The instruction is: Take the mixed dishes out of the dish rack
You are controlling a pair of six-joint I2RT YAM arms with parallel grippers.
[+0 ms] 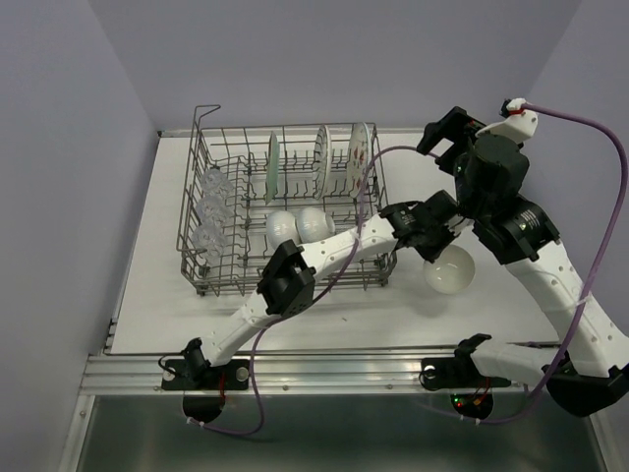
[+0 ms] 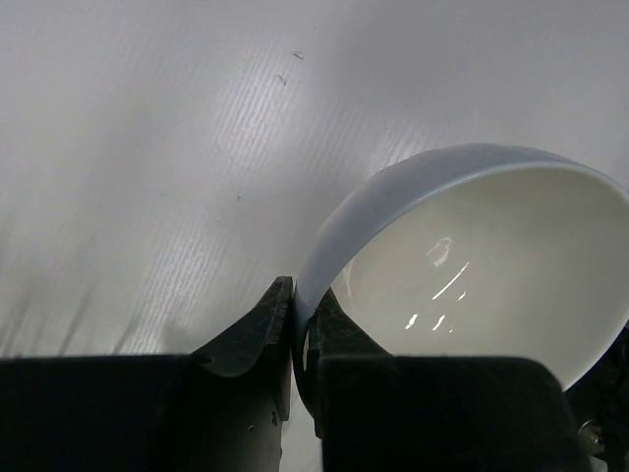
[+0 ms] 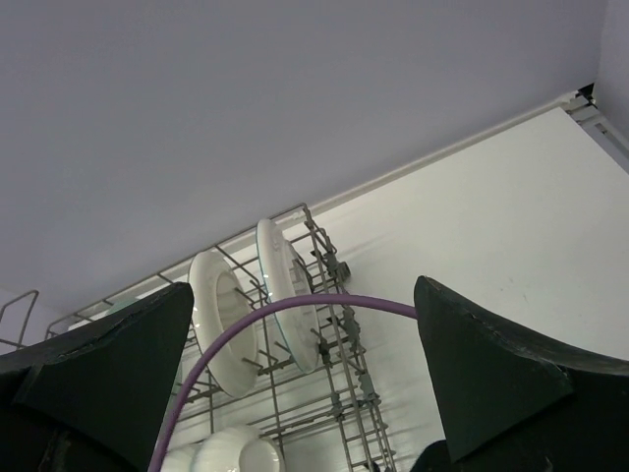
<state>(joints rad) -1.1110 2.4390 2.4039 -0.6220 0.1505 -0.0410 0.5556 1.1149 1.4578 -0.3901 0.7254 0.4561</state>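
The left gripper [image 1: 435,248] reaches out past the right side of the dish rack [image 1: 285,211] and pinches the rim of a white bowl [image 1: 449,270]. In the left wrist view its fingers [image 2: 256,334] are pressed together on the thin edge, one on the outside and one on the inside of the bowl [image 2: 472,256]. The bowl is tipped so that its glossy hollow faces that camera. It sits over the white table [image 1: 246,324], just beside the rack's near right corner and outside the wires; whether it touches the table I cannot tell. The right gripper [image 1: 442,133] hangs high by the rack's far right corner. Its jaws are spread wide with nothing between them, which the right wrist view [image 3: 303,290] shows clearly, with a purple cable [image 3: 324,300] curving across the gap. Inside the rack, two bowls [image 1: 298,224] lie side by side near the middle. Three plates stand upright along the far row: a pale green plate [image 1: 272,167], a white plate [image 1: 321,159], and a plate with red shapes [image 1: 360,157]. Clear glasses [image 1: 211,211] fill the left end of the rack.
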